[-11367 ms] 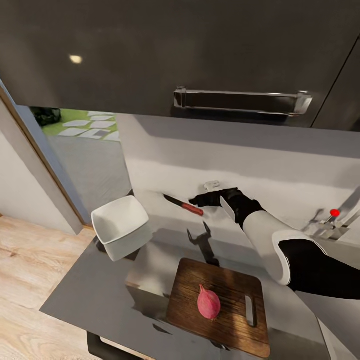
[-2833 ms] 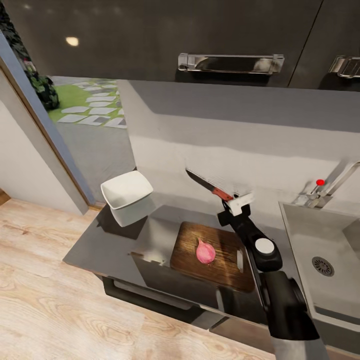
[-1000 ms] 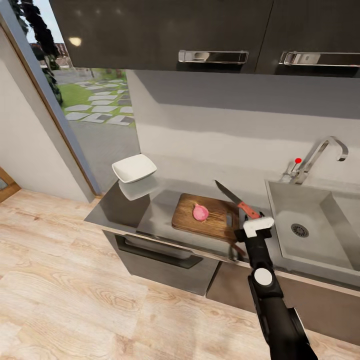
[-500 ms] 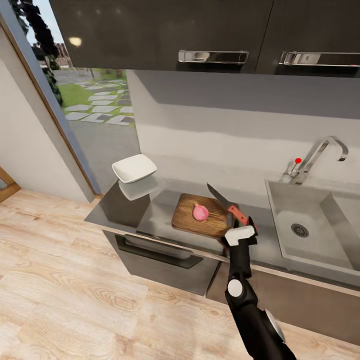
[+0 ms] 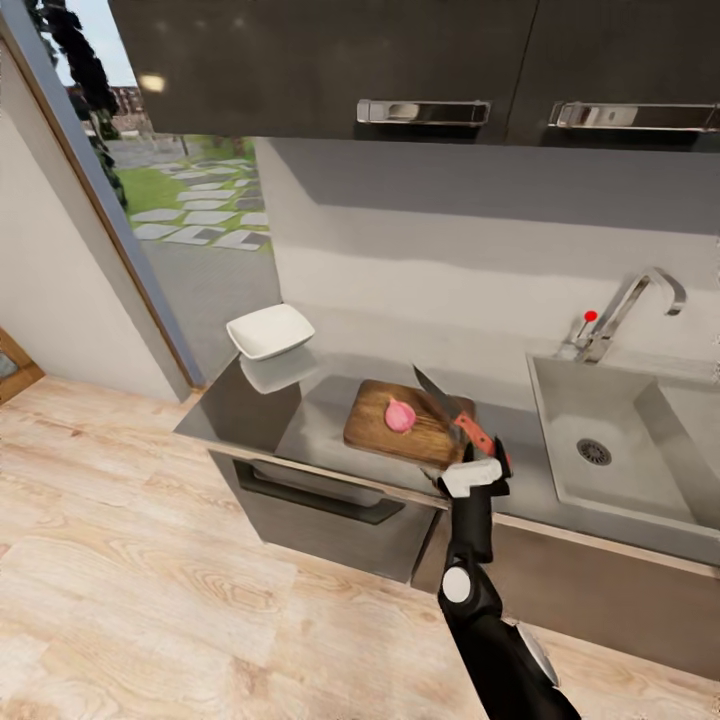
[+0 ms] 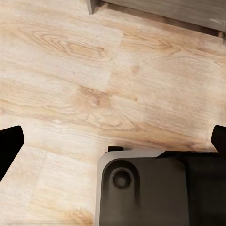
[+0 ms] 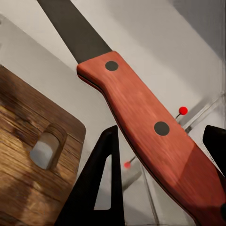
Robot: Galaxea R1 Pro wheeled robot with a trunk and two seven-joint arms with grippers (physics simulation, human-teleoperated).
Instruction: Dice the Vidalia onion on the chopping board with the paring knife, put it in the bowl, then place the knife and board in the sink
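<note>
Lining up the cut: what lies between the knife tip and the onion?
In the head view only bare chopping board lies between the paring knife tip and the onion.

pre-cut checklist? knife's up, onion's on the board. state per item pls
1. Paring knife gripped: ok. Its red handle sits between the right gripper fingers.
2. Onion on the chopping board: ok, whole and uncut, near the board's middle.
3. Blade aligned over the onion: not ok. In the head view the blade points up and left beside the onion, not above it.
4. Bowl ready: ok, sitting on the countertop near its left end, apart from the board.
5. Left gripper out of the way: ok, open and facing the wooden floor.
6. Sink free for later: ok, nothing shows in the basin.
</note>
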